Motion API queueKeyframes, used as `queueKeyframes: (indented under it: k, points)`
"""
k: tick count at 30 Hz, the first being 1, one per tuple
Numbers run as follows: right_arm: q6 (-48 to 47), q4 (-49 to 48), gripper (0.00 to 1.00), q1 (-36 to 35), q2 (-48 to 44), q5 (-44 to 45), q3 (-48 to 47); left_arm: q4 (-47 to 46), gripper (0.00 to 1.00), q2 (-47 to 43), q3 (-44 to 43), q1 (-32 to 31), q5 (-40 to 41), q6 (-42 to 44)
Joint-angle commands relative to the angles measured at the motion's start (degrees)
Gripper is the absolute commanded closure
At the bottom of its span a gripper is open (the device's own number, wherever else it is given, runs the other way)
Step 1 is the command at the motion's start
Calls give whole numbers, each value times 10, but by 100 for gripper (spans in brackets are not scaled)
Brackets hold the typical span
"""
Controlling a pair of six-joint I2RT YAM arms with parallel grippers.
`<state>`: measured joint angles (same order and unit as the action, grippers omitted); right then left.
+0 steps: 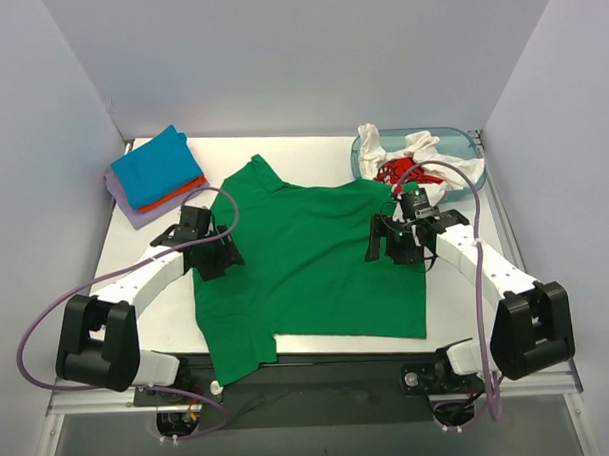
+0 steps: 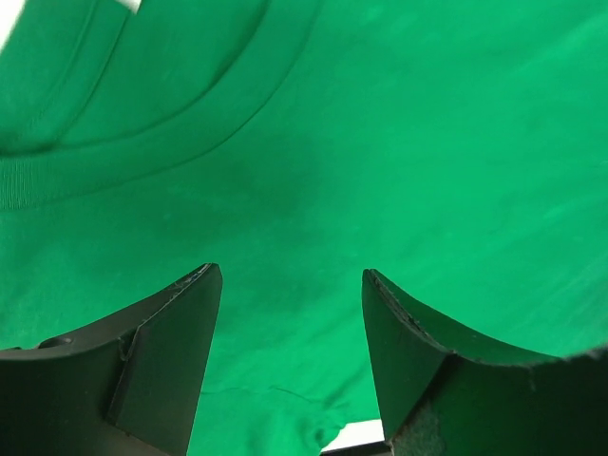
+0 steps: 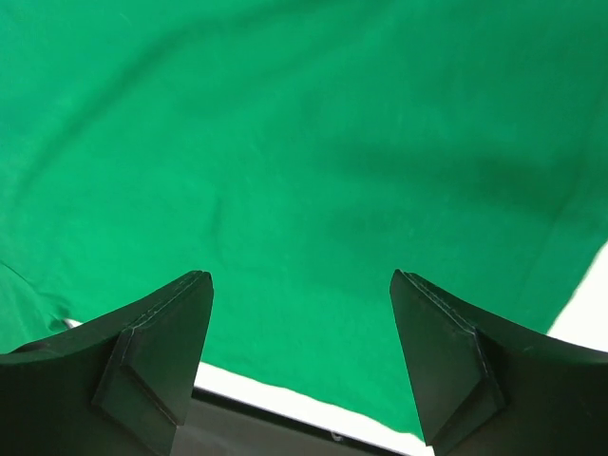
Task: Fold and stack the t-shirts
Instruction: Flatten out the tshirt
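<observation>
A bright green t-shirt (image 1: 306, 263) lies spread flat across the middle of the table, its collar at the far left and one sleeve hanging over the near edge. My left gripper (image 1: 217, 253) hovers open over the shirt's left edge; the left wrist view shows green cloth (image 2: 380, 142) below the spread jaws, nothing held. My right gripper (image 1: 390, 243) stands open above the shirt's right side, with only green cloth (image 3: 304, 142) beneath it. A folded stack of blue, orange and lavender t-shirts (image 1: 155, 173) sits at the far left. White and red t-shirts (image 1: 412, 164) lie crumpled in the tub.
The translucent blue plastic tub (image 1: 459, 139) stands at the far right corner. White table surface (image 1: 162, 313) shows on both sides of the green shirt. The table's near edge (image 3: 285, 404) runs well clear of the right gripper.
</observation>
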<state>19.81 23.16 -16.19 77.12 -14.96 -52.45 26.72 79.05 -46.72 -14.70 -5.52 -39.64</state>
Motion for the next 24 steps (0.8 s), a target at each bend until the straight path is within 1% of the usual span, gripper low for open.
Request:
queueKeyframes:
  k: [1, 6, 15, 22, 24]
  points:
    - [25, -6, 23, -2, 17, -30, 23, -33, 29, 5, 21, 5, -11, -21]
    - [29, -22, 23, -2, 61, -29, 33, -66, 28, 38, 38, 15, -10, -21]
    - [25, -22, 24, 5, 173, -3, -5, -64, 28, 135, -7, 34, 1, 9]
    - [20, -5, 24, 7, 223, 17, -50, -49, 28, 207, -80, 35, 3, 36]
    - [21, 3, 24, 9, 233, 25, -71, -33, 28, 222, -116, 35, 13, 47]
